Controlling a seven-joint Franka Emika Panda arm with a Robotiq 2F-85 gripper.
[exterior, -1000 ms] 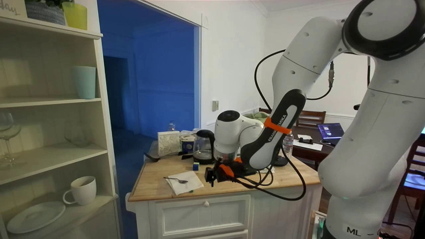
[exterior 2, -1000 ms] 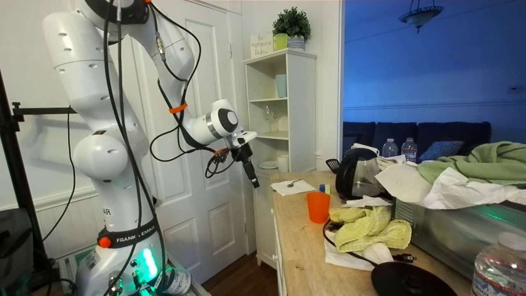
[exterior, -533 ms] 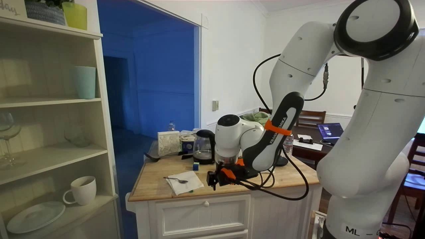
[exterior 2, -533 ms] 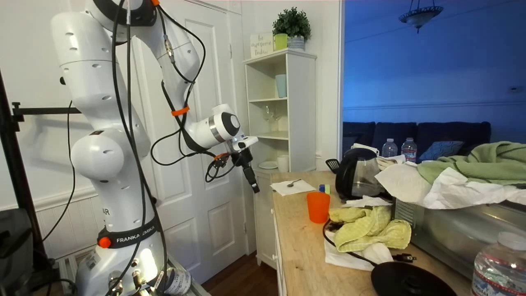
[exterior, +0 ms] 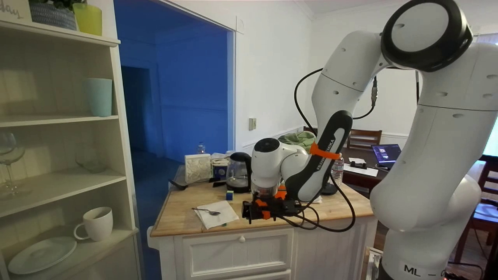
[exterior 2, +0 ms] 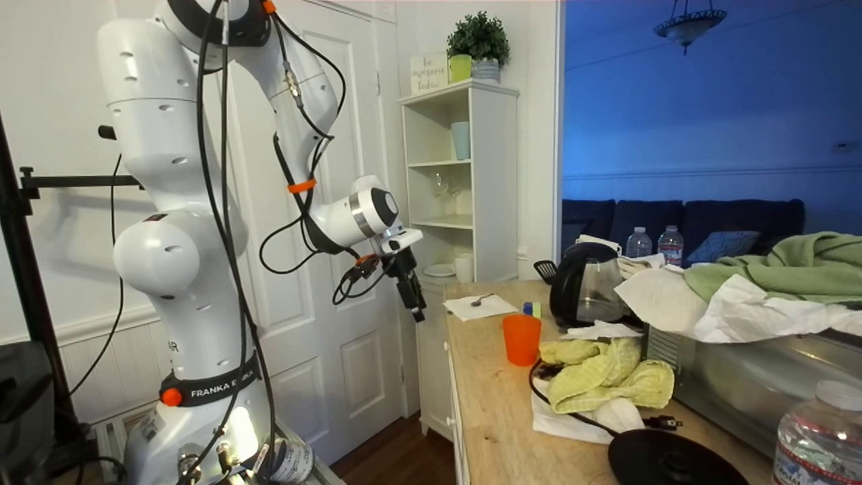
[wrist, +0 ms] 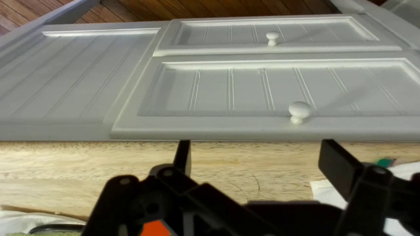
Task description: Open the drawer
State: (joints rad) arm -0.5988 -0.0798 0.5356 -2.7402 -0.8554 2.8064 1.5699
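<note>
The white drawer (exterior: 238,252) is shut under the wooden top in an exterior view, and its panelled front shows in the wrist view (wrist: 249,93). Its round white knob (exterior: 241,238) sits near the upper edge, and the knob also shows in the wrist view (wrist: 300,111). My gripper (wrist: 256,150) is open, with nothing between its fingers. It is in front of the cabinet near the counter edge, apart from the knob, in both exterior views (exterior: 249,217) (exterior 2: 419,313). The drawer front is hidden by the viewing angle in an exterior view.
A second drawer (wrist: 272,31) with a knob lies below. The wooden counter (exterior 2: 488,397) bears a napkin with a spoon (exterior: 212,212), a small block (exterior: 229,195), an orange cup (exterior 2: 522,340), a kettle (exterior 2: 586,286) and a yellow cloth (exterior 2: 609,380). White shelving (exterior 2: 495,182) stands near.
The arm has leaned forward and my gripper has come down a little. The gripper also looks turned about its own axis. The drawer has not moved.
</note>
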